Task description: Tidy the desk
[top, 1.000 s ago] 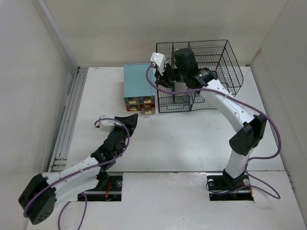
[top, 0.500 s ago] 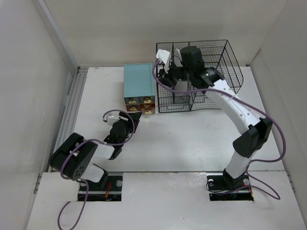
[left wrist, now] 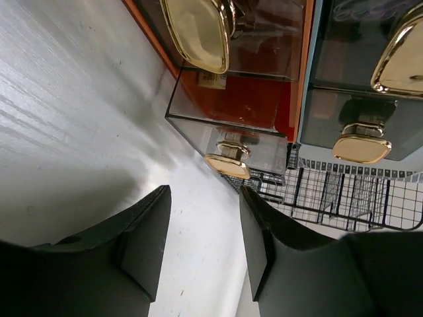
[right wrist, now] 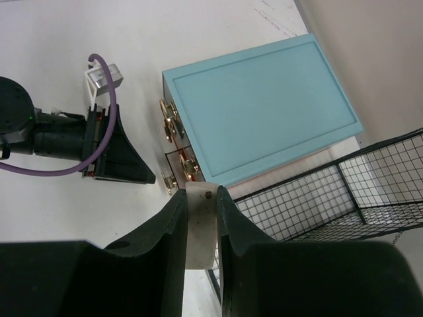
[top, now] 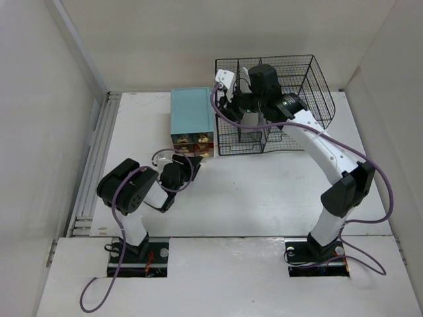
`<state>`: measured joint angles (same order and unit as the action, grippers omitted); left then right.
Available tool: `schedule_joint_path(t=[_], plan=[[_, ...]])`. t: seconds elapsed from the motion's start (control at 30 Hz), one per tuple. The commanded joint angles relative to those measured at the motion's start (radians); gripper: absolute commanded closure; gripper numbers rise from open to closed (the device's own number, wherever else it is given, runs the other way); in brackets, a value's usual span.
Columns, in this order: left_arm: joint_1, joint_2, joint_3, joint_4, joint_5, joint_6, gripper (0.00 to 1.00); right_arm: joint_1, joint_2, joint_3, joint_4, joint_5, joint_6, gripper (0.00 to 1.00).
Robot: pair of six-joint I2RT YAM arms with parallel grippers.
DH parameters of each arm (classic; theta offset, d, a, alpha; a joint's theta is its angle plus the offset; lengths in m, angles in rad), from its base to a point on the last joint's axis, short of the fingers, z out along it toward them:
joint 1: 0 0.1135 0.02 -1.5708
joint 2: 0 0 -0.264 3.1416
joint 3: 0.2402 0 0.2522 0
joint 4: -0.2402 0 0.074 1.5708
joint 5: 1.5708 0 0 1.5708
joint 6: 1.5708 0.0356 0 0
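The white desk (top: pixel 264 191) carries a teal drawer box (top: pixel 192 115) and a black wire-mesh rack (top: pixel 291 86). My left gripper (top: pixel 190 162) is open and empty, low over the desk, just in front of the box's drawers. In the left wrist view my left gripper (left wrist: pixel 201 244) faces a clear drawer (left wrist: pixel 225 132) that stands pulled out, with a gold knob (left wrist: pixel 228 165). My right gripper (top: pixel 248 122) hovers over the rack's front left part. In the right wrist view my right gripper (right wrist: pixel 200 218) is shut on a small white block (right wrist: pixel 200 228).
A metal rail (top: pixel 96 165) runs along the desk's left edge. White walls close in the left, back and right sides. The drawer box (right wrist: pixel 261 105) stands against the rack's left side (right wrist: pixel 330 191). Bare desk lies between the arms.
My left arm has folded back at the elbow and its gripper has moved right, up to the drawer fronts. My right gripper shifted slightly right over the rack, still holding the white block.
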<state>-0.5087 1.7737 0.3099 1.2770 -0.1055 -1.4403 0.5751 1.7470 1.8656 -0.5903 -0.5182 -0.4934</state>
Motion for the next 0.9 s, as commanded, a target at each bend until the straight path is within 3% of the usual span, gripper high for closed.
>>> schedule_joint_path(t=[0.0,0.43,0.87], plan=[[-0.002,-0.010,0.012,0.208,0.007,-0.020,0.58,-0.009,-0.032,0.006,0.052,-0.037,0.012,1.00],[-0.002,0.093,0.077,0.245,-0.023,-0.009,0.54,-0.009,-0.032,-0.003,0.052,-0.046,0.012,1.00],[-0.002,0.159,0.064,0.421,-0.033,-0.031,0.51,-0.009,-0.023,-0.013,0.043,-0.055,0.012,1.00]])
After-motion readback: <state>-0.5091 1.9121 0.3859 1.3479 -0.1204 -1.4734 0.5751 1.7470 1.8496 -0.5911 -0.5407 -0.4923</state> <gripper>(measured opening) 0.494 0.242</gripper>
